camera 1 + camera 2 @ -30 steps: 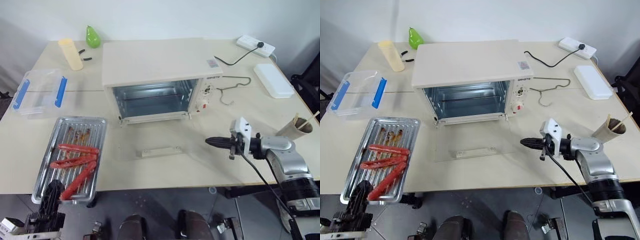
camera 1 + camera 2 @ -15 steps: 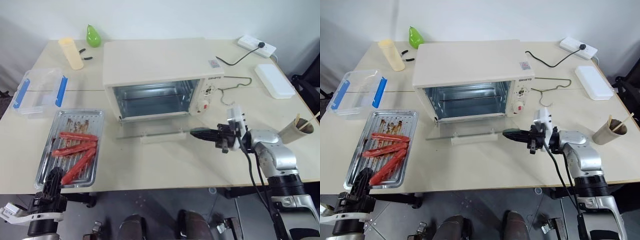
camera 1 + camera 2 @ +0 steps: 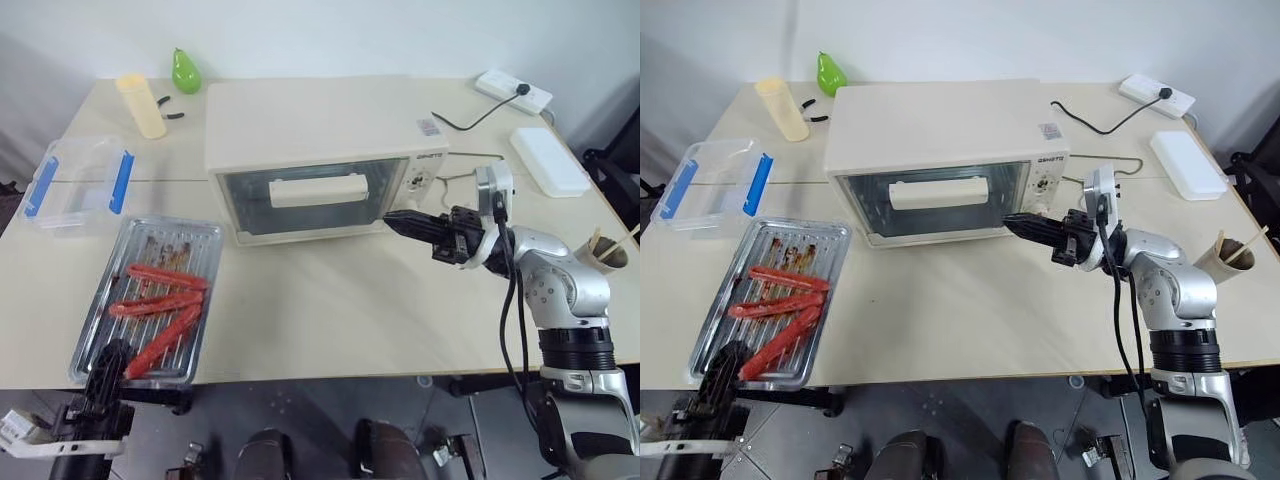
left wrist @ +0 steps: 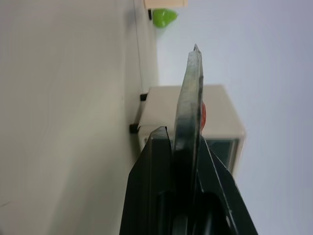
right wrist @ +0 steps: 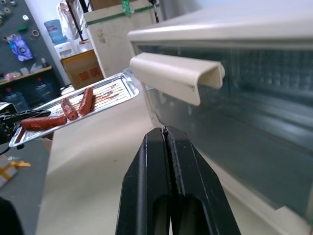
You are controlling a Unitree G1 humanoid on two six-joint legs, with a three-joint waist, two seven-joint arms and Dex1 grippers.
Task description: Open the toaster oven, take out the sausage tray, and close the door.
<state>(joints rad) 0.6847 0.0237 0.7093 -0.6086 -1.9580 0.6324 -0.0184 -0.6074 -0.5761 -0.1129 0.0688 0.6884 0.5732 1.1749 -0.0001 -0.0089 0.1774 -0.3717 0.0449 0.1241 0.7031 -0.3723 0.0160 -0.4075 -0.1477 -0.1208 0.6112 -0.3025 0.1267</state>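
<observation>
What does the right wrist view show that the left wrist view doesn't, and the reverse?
Right wrist view: the right gripper, shut, just in front of the door, which stands up against the oven under its bar handle, and three sausages on the tray. Left wrist view: the left gripper shut on the sausage tray's rim, seen edge-on, and the green pear. Both: the toaster oven, the sausage tray and the table.

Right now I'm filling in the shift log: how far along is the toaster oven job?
Nearly finished. The shallow silver metal tray of three red sausages is out above the table, its near edge gripped by the left hand. The cream-framed glass door of the cream-white toaster oven looks shut, with the closed right hand at its right edge. Left: withdraw and release.
</observation>
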